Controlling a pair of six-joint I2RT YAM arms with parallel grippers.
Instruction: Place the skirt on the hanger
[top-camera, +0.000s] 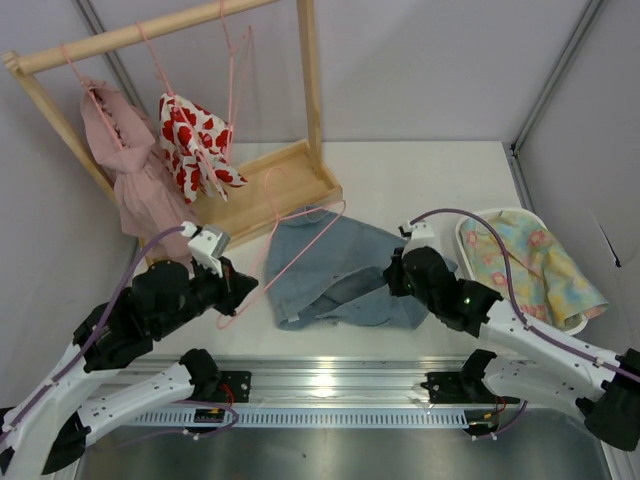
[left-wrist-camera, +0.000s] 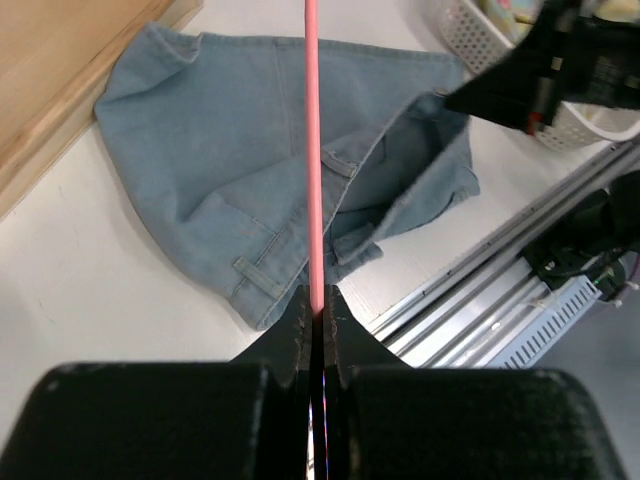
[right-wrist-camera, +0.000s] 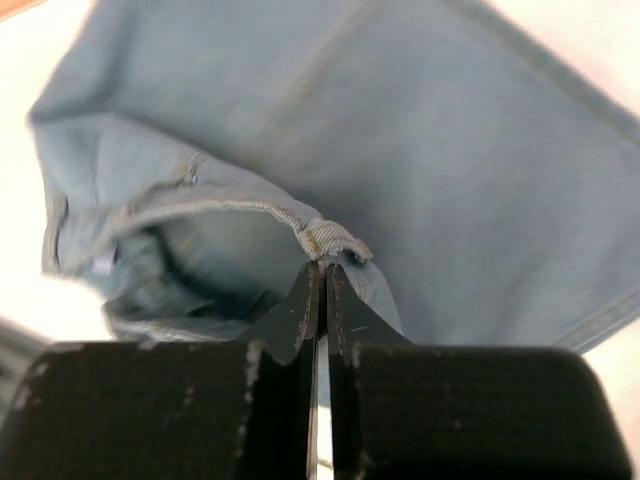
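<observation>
Skirt: denim skirt (top-camera: 335, 265) lies on the counter (top-camera: 420, 180), mid-field between your two arms. Most of it is flat, and its waistband (right-wrist-camera: 230, 205) faces the near edge.
Hanger: pink wire hanger (left-wrist-camera: 311, 150) is held slanted over the left part of the skirt, running from the left gripper towards the foot of the wooden rack (top-camera: 310, 100). It is in the air above the cloth and not yet inside it.
Left gripper: left gripper (left-wrist-camera: 318, 300) is clamped shut on the wire at its near end. Judged purpose is to steer the hanger into the waist.
Right gripper: right gripper (right-wrist-camera: 320, 270) has its fingertips closed on a tab of the waistband's upper layer. Judged purpose is to lift that edge so the waist gapes into a mouth.
Opening: the right wrist view shows the waist parted, with the inner lining visible to the left of the pinch.
Stage: both grasps are made and threading is not yet done.
Next move: you need the wire end brought round to the parted waist, since it now crosses over the outside of the fabric.
Risk: the pinch holds only a thin edge and may slip if the wire drags on the denim.
Surroundings: the pink dress (top-camera: 125, 170) and the heart-print garment (top-camera: 190, 140) hang on the rack. The basket (top-camera: 470, 235) sits right of the skirt.
</observation>
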